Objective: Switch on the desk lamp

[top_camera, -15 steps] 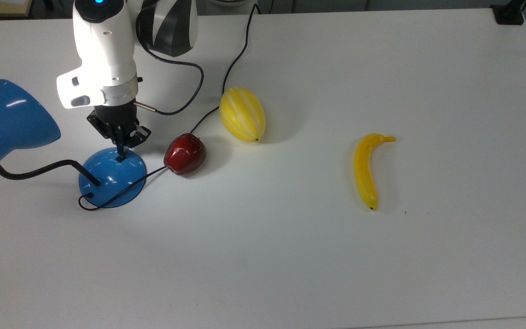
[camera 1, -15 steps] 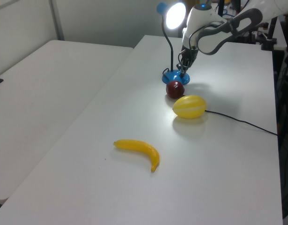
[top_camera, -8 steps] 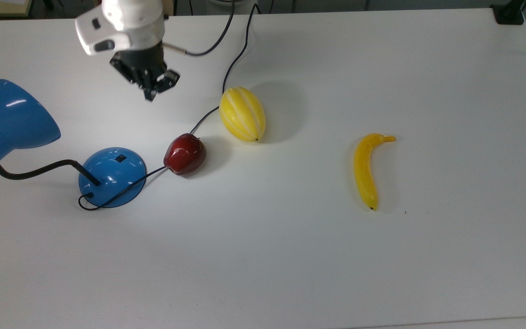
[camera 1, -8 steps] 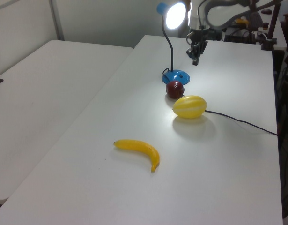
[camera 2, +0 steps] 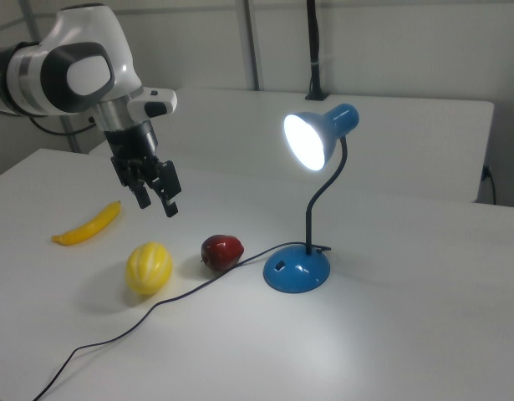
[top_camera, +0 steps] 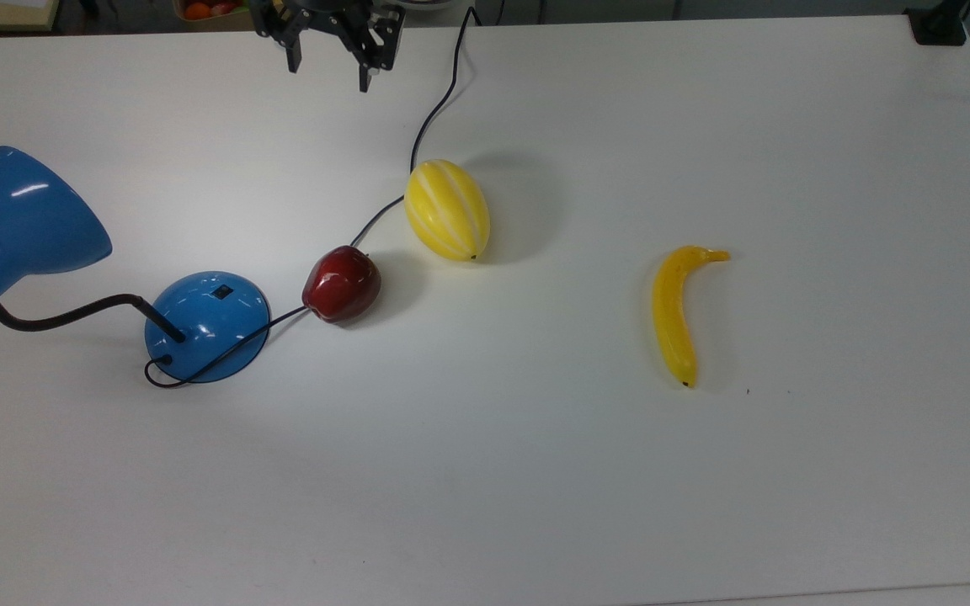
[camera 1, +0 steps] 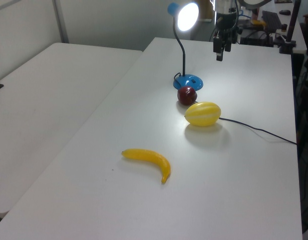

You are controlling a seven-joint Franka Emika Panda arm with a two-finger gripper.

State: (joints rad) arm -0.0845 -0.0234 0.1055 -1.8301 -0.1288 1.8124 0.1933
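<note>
while the top view looks down on the back of the desk lamp (top_camera: 26, 227) shade, the right view faces its mouth, where the bulb glows bright white; the left view catches the same glow at the far end of the white table (top_camera: 535, 471). the lamp stands at the top view's left, its glossy blue cone carried on a black bendy neck that rises from a round domed blue base (top_camera: 208, 325) with a small black switch (top_camera: 221, 293) on top. a thin black cord (top_camera: 430, 118) leaves the base, passes by the red apple (top_camera: 341, 284) and the yellow striped melon (top_camera: 447, 209), and runs off the table's far edge in the top view.

the gripper (top_camera: 327, 63) hangs in the air at the top edge of the top view, well apart from the lamp, its two black fingers spread and holding nothing. the right view shows it above the table, up over the melon, on the white and grey arm (camera 2: 73, 71).

a smooth curved yellow banana (top_camera: 680, 311) lies alone toward the top view's right. the apple is shiny, just beside the base.
</note>
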